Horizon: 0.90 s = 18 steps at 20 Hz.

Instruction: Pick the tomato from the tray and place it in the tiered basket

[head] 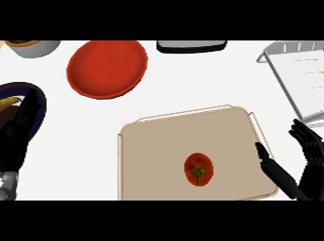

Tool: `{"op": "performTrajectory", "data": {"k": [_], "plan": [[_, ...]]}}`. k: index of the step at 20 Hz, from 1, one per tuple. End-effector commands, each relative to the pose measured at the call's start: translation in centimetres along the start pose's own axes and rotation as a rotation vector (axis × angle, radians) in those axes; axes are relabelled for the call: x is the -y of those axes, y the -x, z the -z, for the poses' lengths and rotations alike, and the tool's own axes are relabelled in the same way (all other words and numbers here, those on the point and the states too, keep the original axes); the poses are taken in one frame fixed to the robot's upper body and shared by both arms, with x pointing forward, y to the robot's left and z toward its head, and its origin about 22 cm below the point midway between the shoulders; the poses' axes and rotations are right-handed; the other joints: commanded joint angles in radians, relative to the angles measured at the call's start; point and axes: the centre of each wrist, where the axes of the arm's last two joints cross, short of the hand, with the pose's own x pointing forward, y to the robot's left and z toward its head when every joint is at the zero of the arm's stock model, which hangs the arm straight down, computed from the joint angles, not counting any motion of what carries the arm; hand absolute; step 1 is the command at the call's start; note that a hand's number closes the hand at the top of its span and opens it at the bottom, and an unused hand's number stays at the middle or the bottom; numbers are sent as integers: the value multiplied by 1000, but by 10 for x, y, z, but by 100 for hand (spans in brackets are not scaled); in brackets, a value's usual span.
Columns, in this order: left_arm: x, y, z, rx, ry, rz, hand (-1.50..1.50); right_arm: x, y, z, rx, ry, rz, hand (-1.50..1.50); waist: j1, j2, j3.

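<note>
**Tomato waits on tray as right hand closes in**

At the far left, our left hand [8, 141] rests near the edge with its fingers relaxed and holding nothing, lying over a dark-rimmed plate [36, 94] that carries something yellowish we cannot identify. Behind it a grey bowl [36, 47] sits at the bench's [192, 84] back edge, with a red plate [108, 68] just to its right and a dark-rimmed dish [191, 45] further along.

Centre frame, the tan tray [157, 150] holds 1 tomato [198, 170], stem up, in its lower middle part and well clear of the rim. Our right hand [311, 164] stands just beside the tray's right edge, fingers straight and spread from the thumb, near the tomato but not touching it. The white tiered basket [307, 80] lies beyond that hand, at the upper right.

We judge the step in hand to be the reach. To do it well, we should bring the hand over the tray's rim without nudging it, lower the fingers and thumb on opposite sides of the tomato, and close only once it sits between them. A round fruit is likely to roll if touched on 1 side first, so we want both contacts together.
</note>
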Motion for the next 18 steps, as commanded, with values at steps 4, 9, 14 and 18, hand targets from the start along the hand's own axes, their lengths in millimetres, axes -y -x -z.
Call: {"op": "performTrajectory", "data": {"k": [4, 9, 14, 18], "plan": [[7, 9, 6, 19, 17, 47, 0, 43, -40, -76, 22, -71, -220, -150, 22, 10, -4], [17, -1, 11, 40, 14, 51, 0, 66, -59, -90, -41, -330, -503, -150, 35, 21, -11], [16, -11, 15, 67, 50, 35, 0, 68, -109, -87, -123, -355, -645, -150, 75, 25, -9], [22, -16, 21, 55, 53, 50, 0, 50, -122, -77, -181, -291, -656, -150, 85, 25, -7]]}}
